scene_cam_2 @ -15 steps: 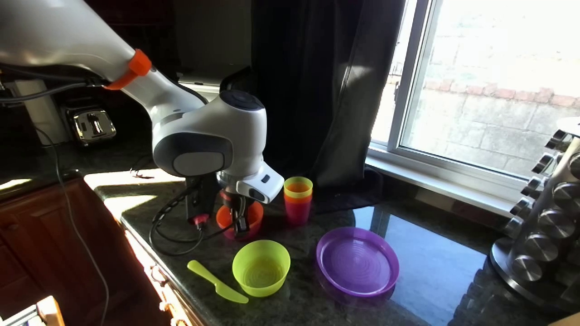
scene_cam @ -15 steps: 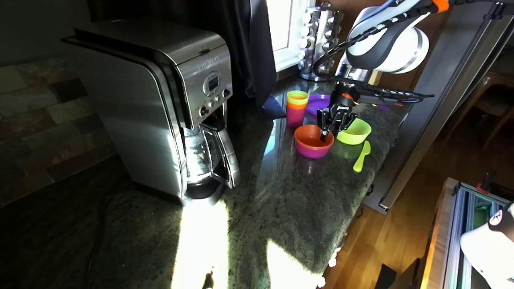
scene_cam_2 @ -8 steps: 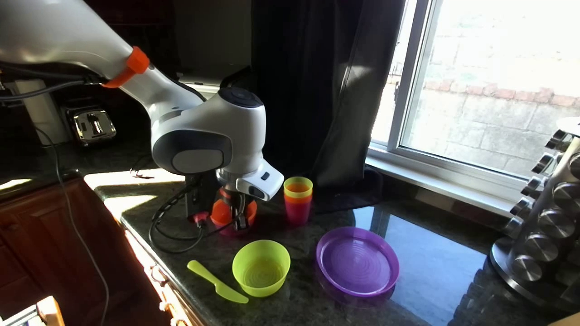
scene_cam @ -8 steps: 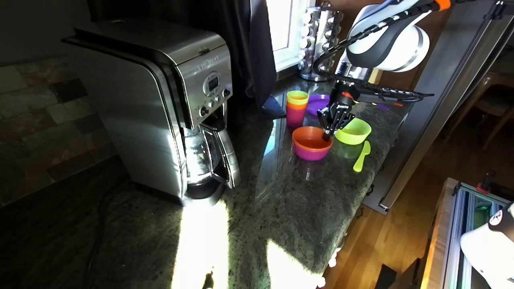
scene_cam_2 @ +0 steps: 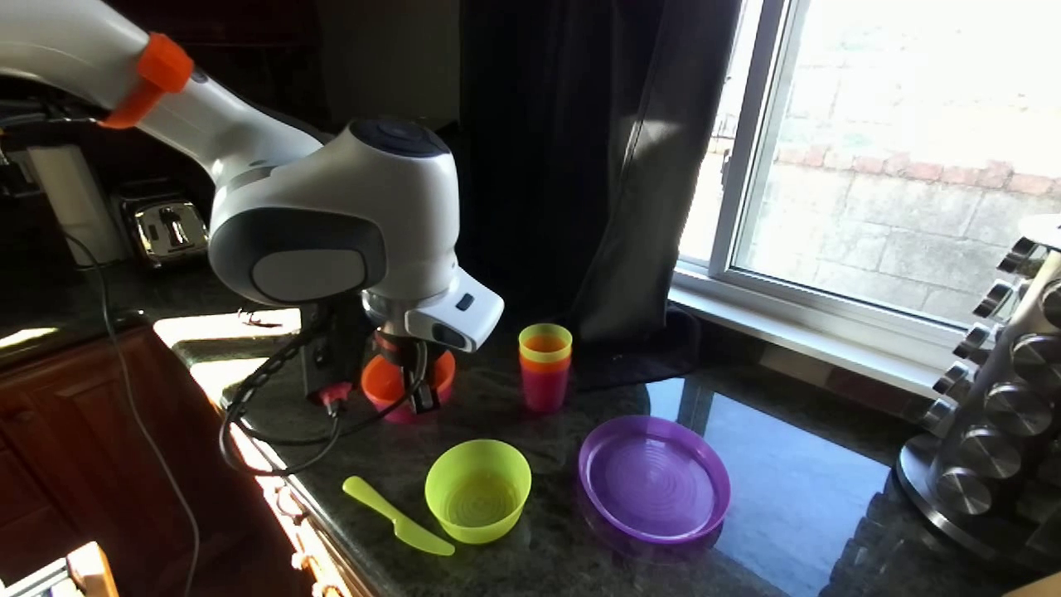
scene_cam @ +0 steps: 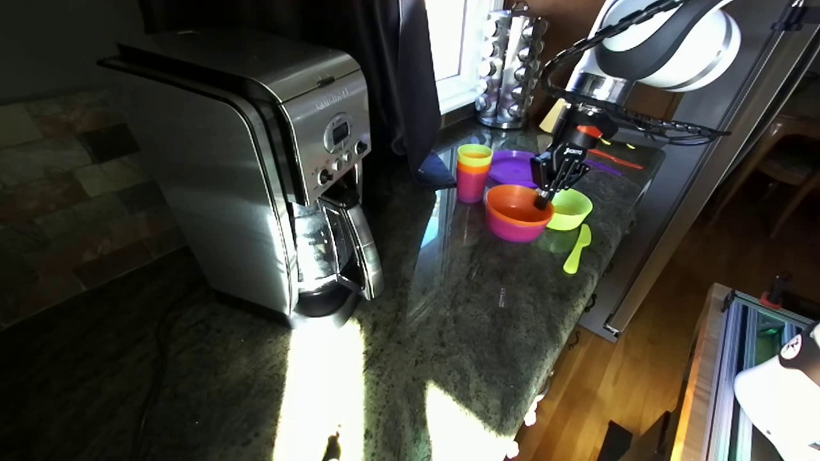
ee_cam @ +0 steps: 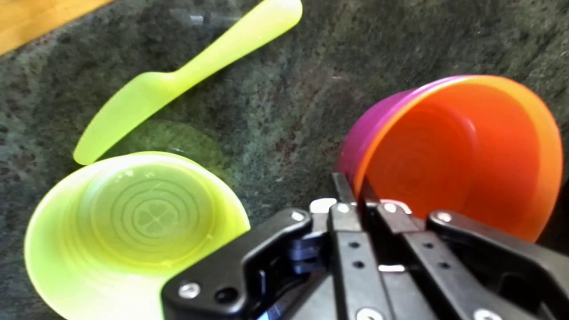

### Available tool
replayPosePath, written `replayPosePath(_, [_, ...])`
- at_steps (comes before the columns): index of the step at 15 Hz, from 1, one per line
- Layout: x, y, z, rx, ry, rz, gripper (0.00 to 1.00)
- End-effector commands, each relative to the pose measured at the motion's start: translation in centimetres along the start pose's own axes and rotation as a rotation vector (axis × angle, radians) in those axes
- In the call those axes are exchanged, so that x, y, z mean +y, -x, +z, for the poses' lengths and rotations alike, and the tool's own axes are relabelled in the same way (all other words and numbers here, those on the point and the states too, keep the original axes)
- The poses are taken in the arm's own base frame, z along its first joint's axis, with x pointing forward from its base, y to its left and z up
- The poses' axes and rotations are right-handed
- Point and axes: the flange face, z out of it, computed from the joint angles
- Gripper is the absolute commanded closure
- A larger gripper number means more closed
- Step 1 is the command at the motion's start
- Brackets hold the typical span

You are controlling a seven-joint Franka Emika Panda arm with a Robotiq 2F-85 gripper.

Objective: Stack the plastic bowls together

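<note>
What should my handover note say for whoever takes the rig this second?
Gripper: shut on the rims of the orange bowl and the purple bowl, nested orange inside purple.
Other bowl: the lime-green bowl stands apart on the counter, beside the lime-green knife.
Done: orange and purple are nested; the pair looks raised off the counter, though I can't be certain.
Left: probably set the pair into the lime-green bowl, then release. Whether the nest hides another bowl, I can't tell.

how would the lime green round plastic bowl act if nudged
The lime green round plastic bowl looks thin-walled, so probably light. On the glossy, flat, dark stone counter it may slide easily. Its wide, low shape makes tipping seem unlikely.
</note>
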Motion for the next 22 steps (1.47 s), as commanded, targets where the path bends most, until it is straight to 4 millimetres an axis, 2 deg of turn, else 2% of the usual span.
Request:
replayPosePath(1, [3.3, 3.2, -2.5, -0.008, 0.015, 0.007, 0.99])
replayPosePath(5, [7.8, 4.0, -4.7, 0.007, 0.007, 0.078, 0.99])
replayPosePath(8, [9.9, 3.3, -6.1, 0.042, -0.005, 0.126, 0.99])
replayPosePath(16, [13.0, 2.3, -6.1, 0.065, -0.049, 0.252, 0.99])
replayPosePath(22, [14.3, 1.6, -5.4, 0.073, -0.084, 0.331, 0.99])
